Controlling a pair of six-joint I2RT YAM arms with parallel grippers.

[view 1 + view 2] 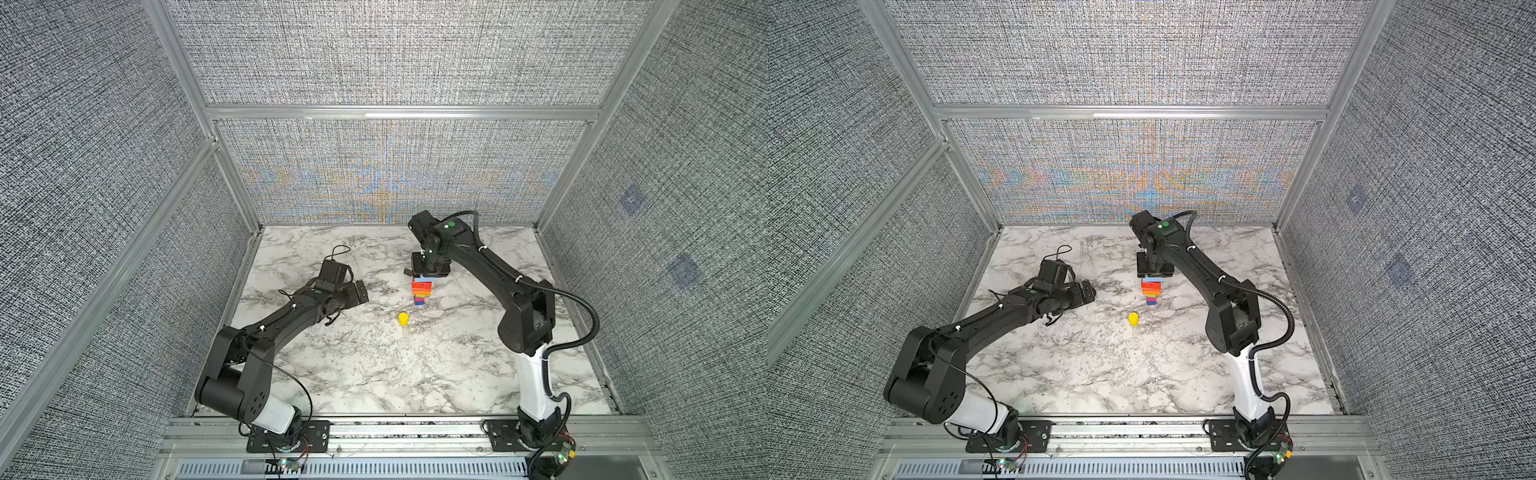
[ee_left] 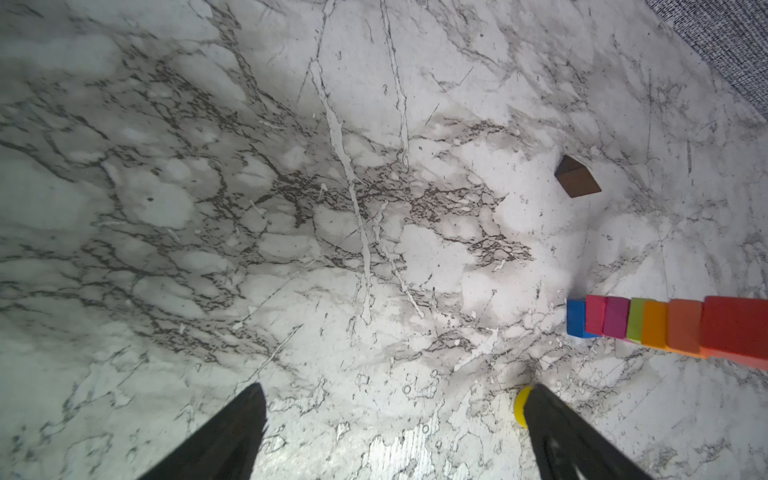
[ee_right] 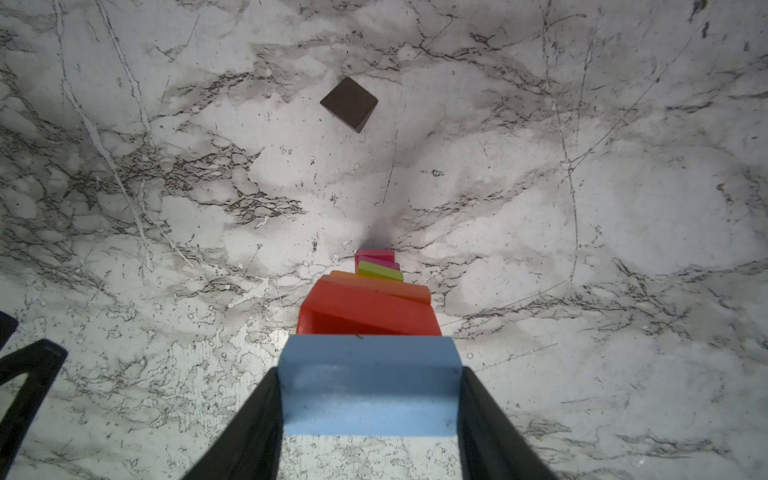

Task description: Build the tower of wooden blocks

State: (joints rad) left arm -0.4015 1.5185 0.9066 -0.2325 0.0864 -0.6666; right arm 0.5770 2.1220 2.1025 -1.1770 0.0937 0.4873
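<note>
Closest to your lens, the light blue block (image 3: 369, 386) sits clamped in your right end effector (image 3: 369, 376), directly over the tower (image 1: 422, 291) of red, orange, green, pink and blue blocks standing mid-way across the worktop (image 1: 353, 374). A dark brown block (image 3: 349, 104) lies apart behind it, a yellow block (image 1: 403, 318) in front. Your left end effector (image 2: 397, 388) hangs spread wide, well to the left.

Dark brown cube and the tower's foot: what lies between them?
Nothing: only bare marble tabletop separates the dark brown cube from the tower, shown clearest in the right wrist view.
</note>
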